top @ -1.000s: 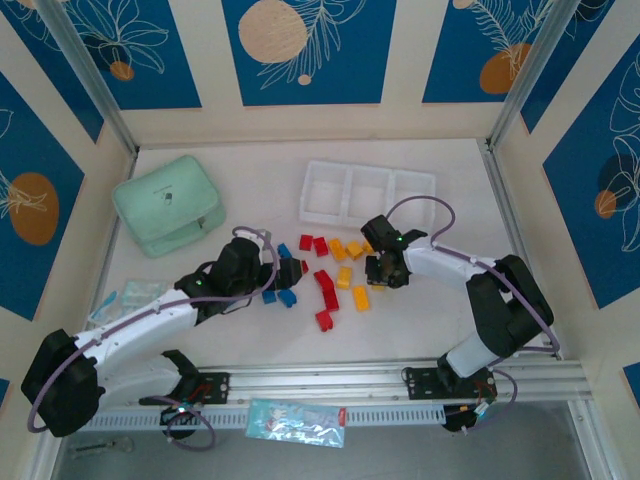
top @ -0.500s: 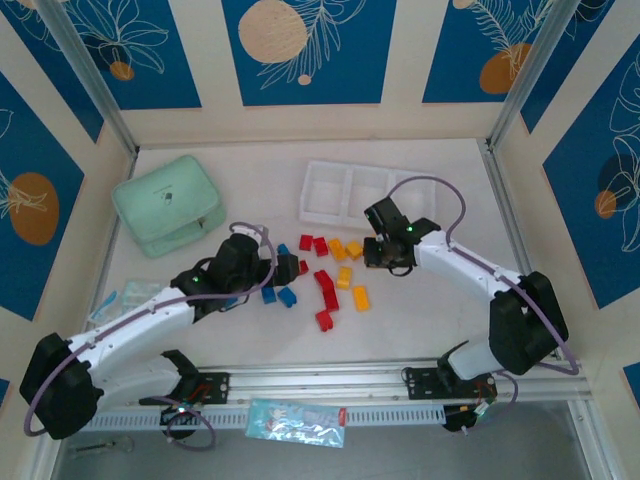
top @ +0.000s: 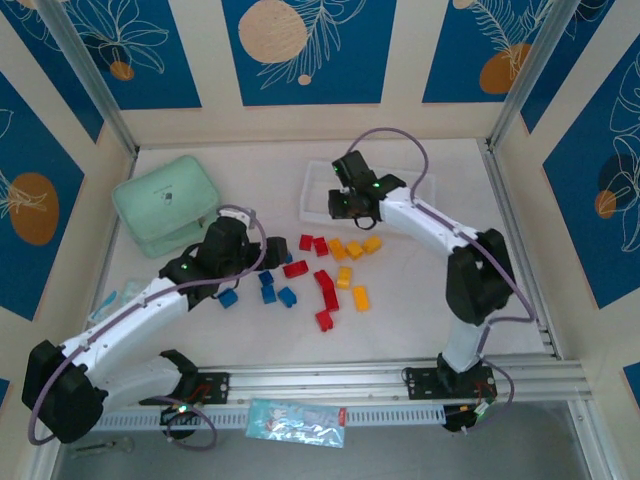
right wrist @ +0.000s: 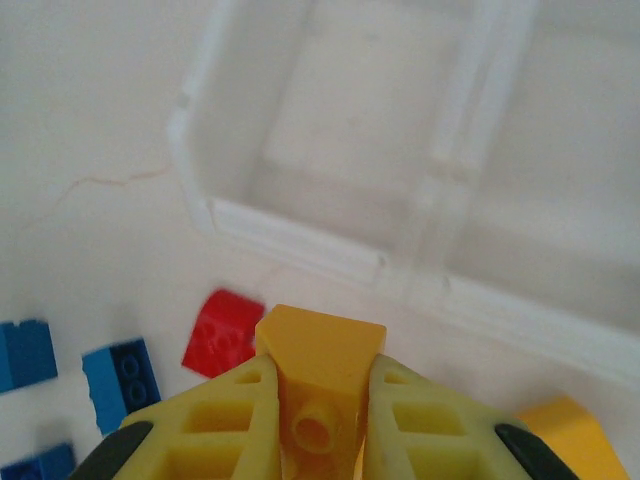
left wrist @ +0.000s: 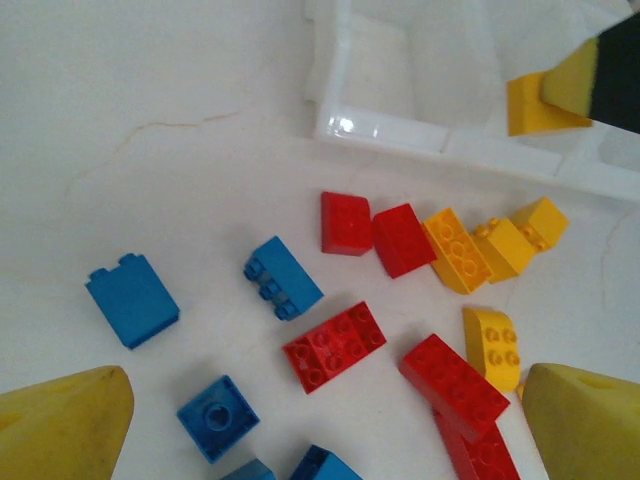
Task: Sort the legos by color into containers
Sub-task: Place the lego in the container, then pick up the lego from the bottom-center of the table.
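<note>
**R arm brought to tray w/ yellow brick; L arm drawn back**

Since 1 s ago, the right gripper (top: 345,207) has been swung from the pile's 3 o'clock edge toward 11 o'clock. It is now held over the left end of the tray (top: 420,181). The left gripper (top: 266,262) has been pulled back toward 10 o'clock. A red brick (top: 295,268) that it had covered is now exposed, and a blue brick (top: 228,298) is now found apart at the pile's 8 o'clock side.

The right gripper is seen clenched on a yellow brick (right wrist: 320,345), which is pinched between both yellow fingers (right wrist: 235,420). In the R wrist view the tray's corner rim is seen just beyond the brick at 12 o'clock. In the L wrist view the brick is seen held over the tray, not set down.

The left gripper is released: its fingertips (left wrist: 60,425) are spread wide w/ nothing gripped. It is held over the pile.

The other legos (top: 340,275), in red, yellow and blue, are left loose on the white table (top: 420,290) at approx. 6 o'clock of the tray. A thin crack line (left wrist: 170,125) is seen in the tabletop.

A mint-green box (top: 165,205) is placed at 9 o'clock of the tray. A metal rail (top: 380,380) is fixed along the near edge, w/ a clear packet (top: 295,420) at its 6 o'clock side. The table is enclosed by cream walls w/ blue panels (top: 300,50), which are printed w/ orange discs and white leaf lines.
</note>
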You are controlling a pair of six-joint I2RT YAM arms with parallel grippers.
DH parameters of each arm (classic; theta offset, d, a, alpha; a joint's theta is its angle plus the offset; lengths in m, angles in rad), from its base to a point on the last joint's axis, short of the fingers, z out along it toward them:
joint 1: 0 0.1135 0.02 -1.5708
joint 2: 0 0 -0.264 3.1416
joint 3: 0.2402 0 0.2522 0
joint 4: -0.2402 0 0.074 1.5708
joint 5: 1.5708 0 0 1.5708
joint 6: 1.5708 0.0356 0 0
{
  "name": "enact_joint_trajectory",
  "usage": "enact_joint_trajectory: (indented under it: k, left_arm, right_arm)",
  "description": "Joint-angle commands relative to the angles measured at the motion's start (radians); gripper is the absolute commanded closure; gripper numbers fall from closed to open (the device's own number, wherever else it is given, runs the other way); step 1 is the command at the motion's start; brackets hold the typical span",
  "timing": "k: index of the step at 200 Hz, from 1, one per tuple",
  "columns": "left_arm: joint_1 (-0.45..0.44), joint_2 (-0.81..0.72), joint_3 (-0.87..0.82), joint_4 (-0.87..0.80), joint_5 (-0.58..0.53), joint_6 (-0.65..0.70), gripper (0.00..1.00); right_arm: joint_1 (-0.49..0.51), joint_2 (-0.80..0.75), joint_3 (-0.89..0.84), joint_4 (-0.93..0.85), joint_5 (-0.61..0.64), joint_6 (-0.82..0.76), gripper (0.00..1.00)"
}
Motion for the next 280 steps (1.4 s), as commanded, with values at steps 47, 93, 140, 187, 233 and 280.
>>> enact_joint_trajectory:
  k: [47,93,140,187,233,280]
  left_arm:
    - [0.088,0.029,0.025,-0.007,0.045,0.008,0.01]
    - [0.104,0.037,0.033,-0.024,0.048,0.011,0.01]
    - [0.105,0.023,0.039,-0.025,0.066,0.008,0.01]
    - [0.104,-0.011,0.008,0.003,0.165,-0.023,0.01]
    - [0.081,-0.037,-0.027,-0.008,0.265,-0.047,0.01]
    - [-0.008,-0.054,-0.074,0.004,0.232,-0.077,0.01]
  right_arm:
    - [0.002,0.299,0.332,-0.032,0.057,-0.116,0.78]
    - [-0.005,0.347,0.423,-0.062,0.051,-0.148,0.62]
    - [-0.002,0.234,0.347,-0.05,0.041,-0.151,0.55]
    - [-0.001,0.007,0.084,0.006,-0.038,-0.1,0.5]
    - [0.001,-0.197,-0.175,-0.037,-0.09,-0.041,0.43]
    - [0.029,-0.339,-0.389,-0.103,-0.096,0.036,0.38]
